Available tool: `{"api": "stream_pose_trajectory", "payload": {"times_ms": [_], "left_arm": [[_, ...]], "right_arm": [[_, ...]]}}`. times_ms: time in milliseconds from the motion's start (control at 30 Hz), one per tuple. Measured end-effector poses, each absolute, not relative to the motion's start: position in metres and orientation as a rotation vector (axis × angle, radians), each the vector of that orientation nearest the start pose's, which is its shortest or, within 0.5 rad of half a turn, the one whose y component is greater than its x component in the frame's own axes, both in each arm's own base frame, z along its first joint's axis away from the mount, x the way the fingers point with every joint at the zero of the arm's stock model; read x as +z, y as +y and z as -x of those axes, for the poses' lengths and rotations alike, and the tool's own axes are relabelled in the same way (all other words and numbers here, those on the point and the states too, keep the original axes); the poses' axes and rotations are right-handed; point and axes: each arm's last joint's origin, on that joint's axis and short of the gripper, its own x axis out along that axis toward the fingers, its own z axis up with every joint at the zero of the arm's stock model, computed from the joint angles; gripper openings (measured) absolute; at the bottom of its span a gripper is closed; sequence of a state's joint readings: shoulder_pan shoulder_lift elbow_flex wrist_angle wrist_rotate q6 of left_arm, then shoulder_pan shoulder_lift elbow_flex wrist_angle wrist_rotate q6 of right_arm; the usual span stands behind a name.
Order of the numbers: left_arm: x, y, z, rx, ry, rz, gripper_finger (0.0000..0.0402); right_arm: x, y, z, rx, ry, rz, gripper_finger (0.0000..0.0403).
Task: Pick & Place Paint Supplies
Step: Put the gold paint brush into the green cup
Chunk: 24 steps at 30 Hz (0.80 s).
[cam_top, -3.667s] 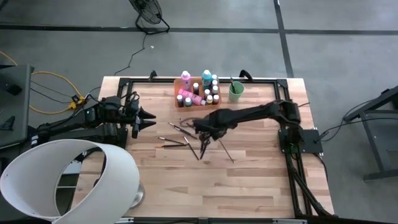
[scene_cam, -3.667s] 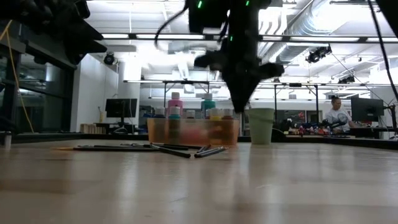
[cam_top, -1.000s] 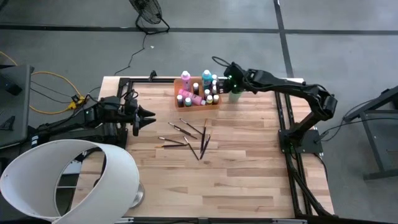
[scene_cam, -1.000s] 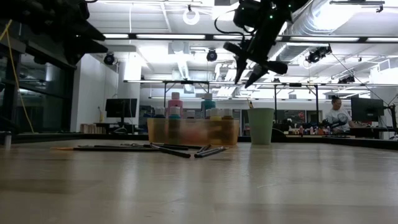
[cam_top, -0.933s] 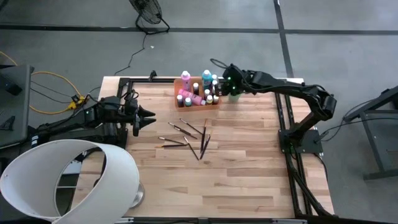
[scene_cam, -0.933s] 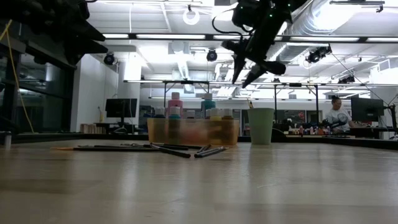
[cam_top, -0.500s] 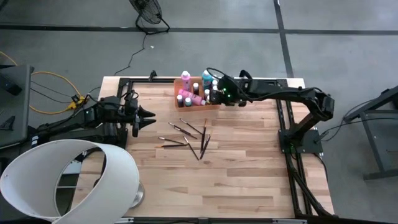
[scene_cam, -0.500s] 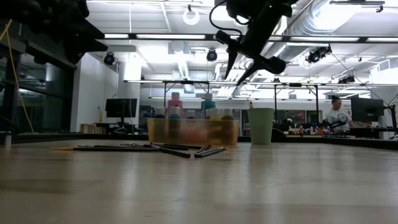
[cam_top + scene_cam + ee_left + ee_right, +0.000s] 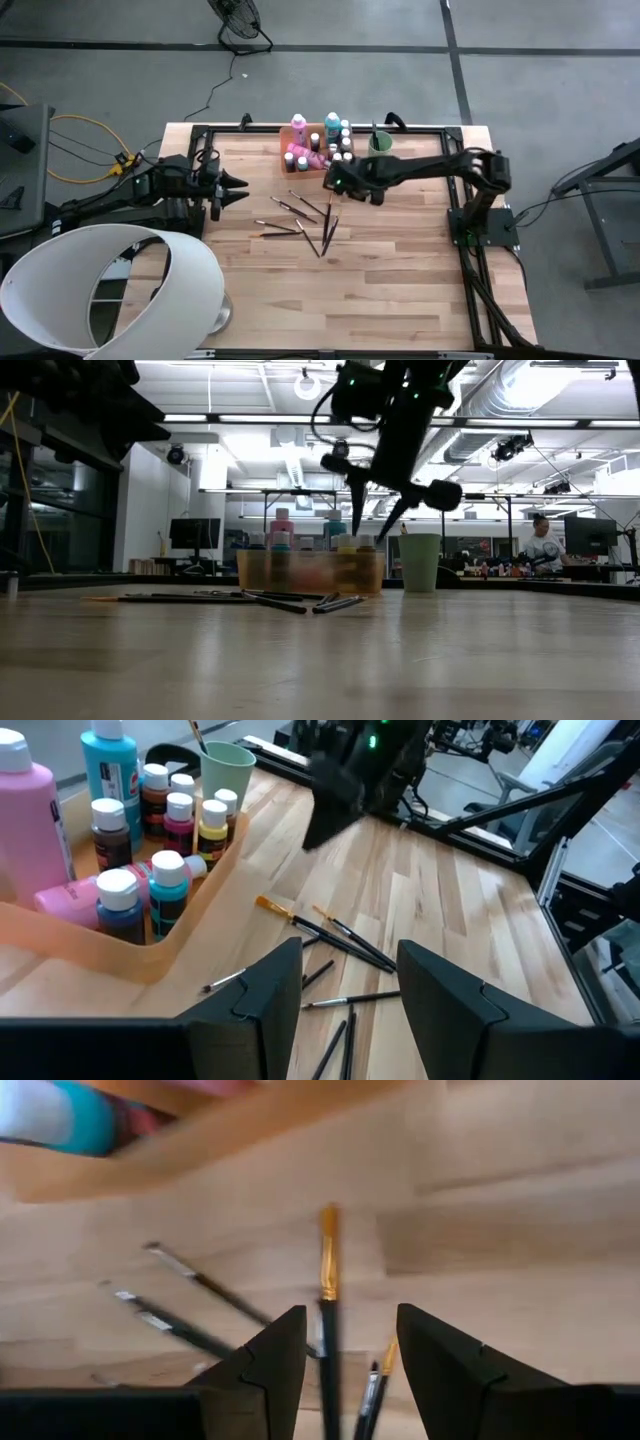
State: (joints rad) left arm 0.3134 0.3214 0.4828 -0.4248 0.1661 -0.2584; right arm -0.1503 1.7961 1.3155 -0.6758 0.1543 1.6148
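Several thin dark paintbrushes (image 9: 305, 215) lie scattered on the wooden table, just near of the orange tray (image 9: 283, 150). The tray holds pink, teal and brown paint bottles (image 9: 315, 145) with white caps. A light green cup (image 9: 379, 148) beside the tray has one brush standing in it. My right gripper (image 9: 327, 183) hangs open above the brushes' far end, fingers pointing down and clear of the table (image 9: 370, 532). An orange-tipped brush (image 9: 325, 1255) lies just ahead of it. My left gripper (image 9: 240, 190) waits open at the table's left, empty.
A large white drum-shaped shade (image 9: 110, 290) covers the table's near left corner. Black frame rails (image 9: 455, 135) run along the far and right edges. The right arm's base (image 9: 485, 220) stands at the right edge. A person (image 9: 545, 540) sits far off in the room.
My right gripper has swung from above the green cup toward the table's left and near side, past the tray, and has come down over the scattered brushes, its fingers now pointing more steeply down. Nothing on the table has moved.
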Motion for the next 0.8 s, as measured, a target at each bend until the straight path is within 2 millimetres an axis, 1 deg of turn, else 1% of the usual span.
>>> {"api": "stream_pose_trajectory", "payload": {"times_ms": [200,367,467,633,800], "left_arm": [[0.258,0.025,-0.091,0.182,0.256,0.324,0.0161],[0.255,0.024,-0.090,0.186,0.292,0.333,0.0161],[0.255,0.024,-0.090,0.188,0.294,0.337,0.0161],[0.255,0.024,-0.090,0.188,0.291,0.339,0.0161],[0.255,0.024,-0.090,0.188,0.291,0.340,0.0161]], "right_arm": [[0.182,-0.055,-0.366,-1.233,0.717,-1.452,0.0152],[0.160,-0.053,-0.373,-1.239,0.795,-1.527,0.0152],[0.157,-0.052,-0.375,-1.232,0.802,-1.572,0.0152],[0.157,-0.052,-0.376,-1.261,0.761,-1.615,0.0152],[0.162,-0.054,-0.387,-1.157,0.671,-1.667,0.0150]]}}
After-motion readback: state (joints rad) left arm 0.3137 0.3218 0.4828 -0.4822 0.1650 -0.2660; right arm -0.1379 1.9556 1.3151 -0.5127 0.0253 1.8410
